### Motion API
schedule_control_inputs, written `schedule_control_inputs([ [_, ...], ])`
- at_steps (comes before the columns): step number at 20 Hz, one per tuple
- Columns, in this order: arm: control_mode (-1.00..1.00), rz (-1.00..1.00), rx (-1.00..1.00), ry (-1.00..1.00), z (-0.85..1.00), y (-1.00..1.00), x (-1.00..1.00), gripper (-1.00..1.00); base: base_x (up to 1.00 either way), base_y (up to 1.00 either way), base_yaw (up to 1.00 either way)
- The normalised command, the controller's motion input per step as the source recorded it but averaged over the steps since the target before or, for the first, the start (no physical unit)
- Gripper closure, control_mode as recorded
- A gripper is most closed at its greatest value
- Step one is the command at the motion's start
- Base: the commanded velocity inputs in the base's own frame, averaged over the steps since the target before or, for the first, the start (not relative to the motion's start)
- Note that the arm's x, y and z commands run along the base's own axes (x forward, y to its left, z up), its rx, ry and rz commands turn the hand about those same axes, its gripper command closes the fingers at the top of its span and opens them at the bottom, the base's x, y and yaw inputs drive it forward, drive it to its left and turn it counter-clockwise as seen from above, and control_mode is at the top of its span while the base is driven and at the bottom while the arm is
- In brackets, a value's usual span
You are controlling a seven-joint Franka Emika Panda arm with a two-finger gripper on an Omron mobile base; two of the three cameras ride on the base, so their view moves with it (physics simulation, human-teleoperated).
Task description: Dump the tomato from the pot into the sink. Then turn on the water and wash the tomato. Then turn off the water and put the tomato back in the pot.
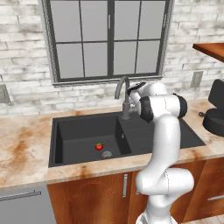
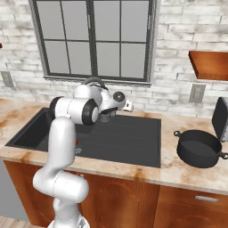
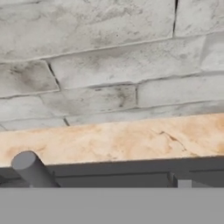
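Gripper (image 2: pixel 129 106) spread wide, empty, raised at faucet (image 1: pixel 124 92) near back wall. Tomato (image 1: pixel 99 146) lies loose in sink (image 1: pixel 65 131) basin, just beside drain (image 1: pixel 106 154). Pot (image 2: pixel 199 147) upright on counter right of sink, well apart. Dump looks done; no stream visible, so water on, wash, water off, return all remain. Basin open around tomato; wall crowds hand at faucet.

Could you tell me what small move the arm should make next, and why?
Probably nudge the open gripper onto the dark grey gooseneck faucet's side lever. The tiny red tomato already lies in the matte black sink near the drain, the squat black pot sits empty, and no water runs.
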Motion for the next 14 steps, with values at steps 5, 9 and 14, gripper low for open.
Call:
schedule_control_inputs([
  [5, -1.00, -0.18, 0.00, 0.00, -0.76, -0.92, 0.02, -1.00, 0.00, 0.00, 0.00],
  [9, -1.00, -0.17, 0.00, 0.00, -0.76, -0.89, 0.05, -1.00, 0.00, 0.00, 0.00],
  [14, -1.00, -0.05, 0.00, 0.00, -0.39, -0.15, 0.03, -1.00, 0.00, 0.00, 0.00],
])
